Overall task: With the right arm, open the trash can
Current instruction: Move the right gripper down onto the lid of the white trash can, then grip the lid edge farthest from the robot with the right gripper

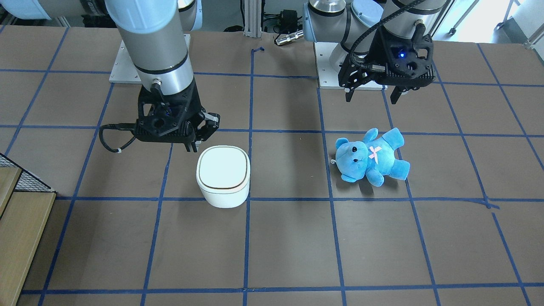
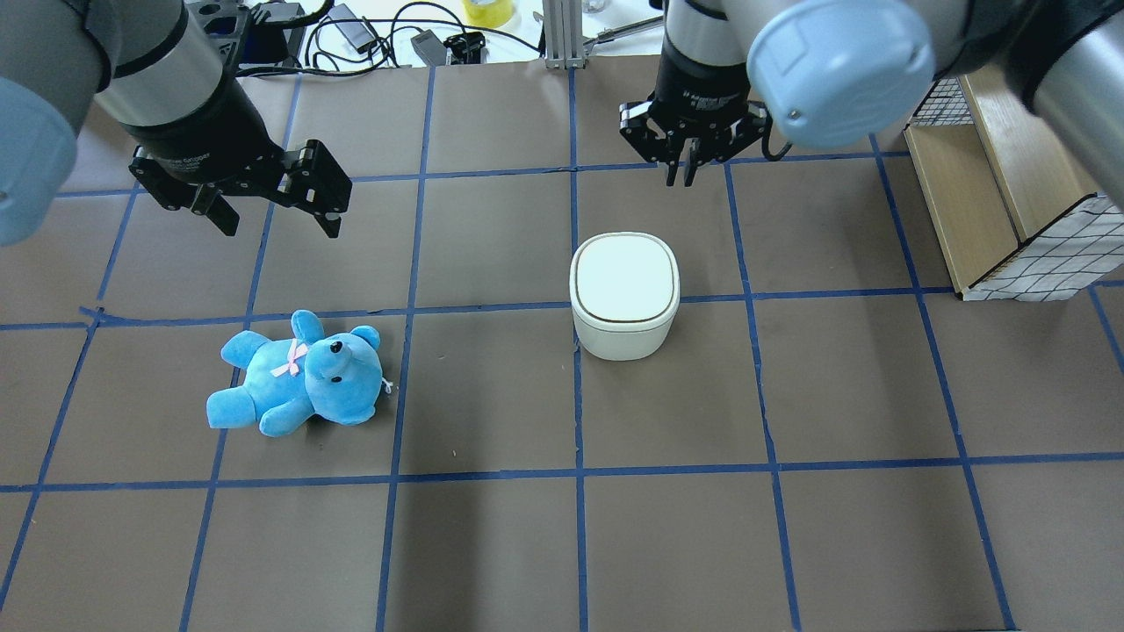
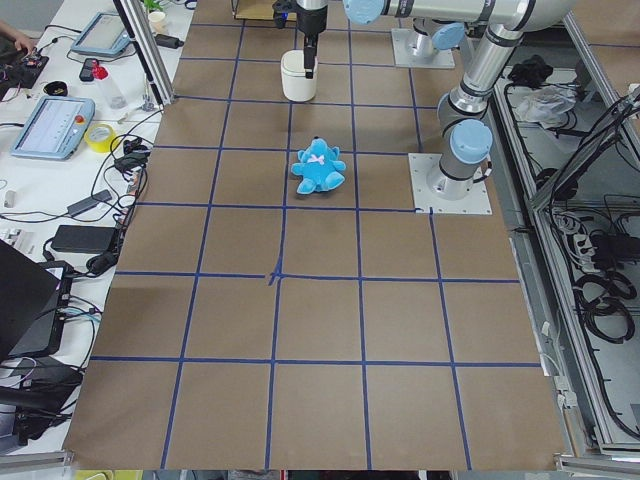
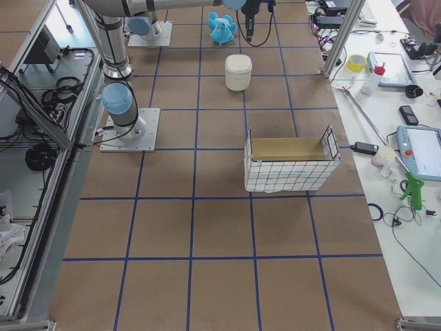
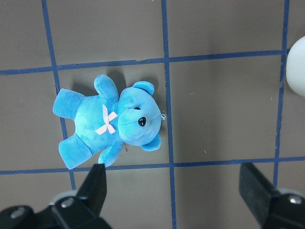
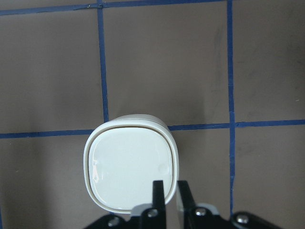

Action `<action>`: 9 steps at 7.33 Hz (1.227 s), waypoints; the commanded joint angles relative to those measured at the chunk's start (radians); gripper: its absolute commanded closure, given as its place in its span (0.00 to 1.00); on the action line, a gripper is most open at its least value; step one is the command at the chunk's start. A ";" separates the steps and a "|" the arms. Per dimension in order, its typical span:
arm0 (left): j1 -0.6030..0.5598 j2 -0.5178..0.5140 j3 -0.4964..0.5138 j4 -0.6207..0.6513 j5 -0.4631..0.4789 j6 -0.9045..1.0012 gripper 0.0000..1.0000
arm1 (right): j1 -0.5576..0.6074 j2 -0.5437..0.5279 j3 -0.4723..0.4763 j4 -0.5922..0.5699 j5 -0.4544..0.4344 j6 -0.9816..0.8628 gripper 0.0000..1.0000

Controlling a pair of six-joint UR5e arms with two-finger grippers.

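The white trash can (image 2: pixel 624 290) stands on the brown table with its flat lid shut; it also shows in the front view (image 1: pixel 223 176) and the right wrist view (image 6: pixel 131 164). My right gripper (image 2: pixel 688 180) hangs above it, its fingers (image 6: pixel 158 191) close together over one edge of the lid and holding nothing. In the front view the right gripper (image 1: pixel 193 146) is clear of the lid. My left gripper (image 2: pixel 281 224) is open and empty, raised above the table near the blue teddy bear (image 2: pixel 299 373).
The teddy bear (image 1: pixel 369 155) lies on its back, well to the side of the can. A wooden crate with wire-mesh sides (image 2: pixel 1010 202) stands at the table's right edge. Blue tape lines grid the table.
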 commanded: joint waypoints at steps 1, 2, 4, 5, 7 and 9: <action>0.000 0.000 0.000 0.000 0.000 0.001 0.00 | 0.014 0.020 0.186 -0.215 0.002 0.016 1.00; 0.000 0.000 0.000 0.000 0.000 -0.001 0.00 | 0.015 0.034 0.241 -0.286 0.003 0.016 1.00; 0.000 0.000 0.000 0.000 0.000 0.001 0.00 | 0.015 0.052 0.266 -0.306 0.005 0.010 1.00; 0.000 0.000 0.000 0.000 0.000 -0.001 0.00 | 0.015 0.060 0.268 -0.299 0.011 0.004 1.00; 0.000 0.000 0.000 0.000 0.000 -0.001 0.00 | 0.015 0.057 0.256 -0.299 0.011 0.004 1.00; 0.000 0.000 0.000 0.000 0.000 0.001 0.00 | 0.014 -0.033 0.201 -0.246 0.006 0.009 0.00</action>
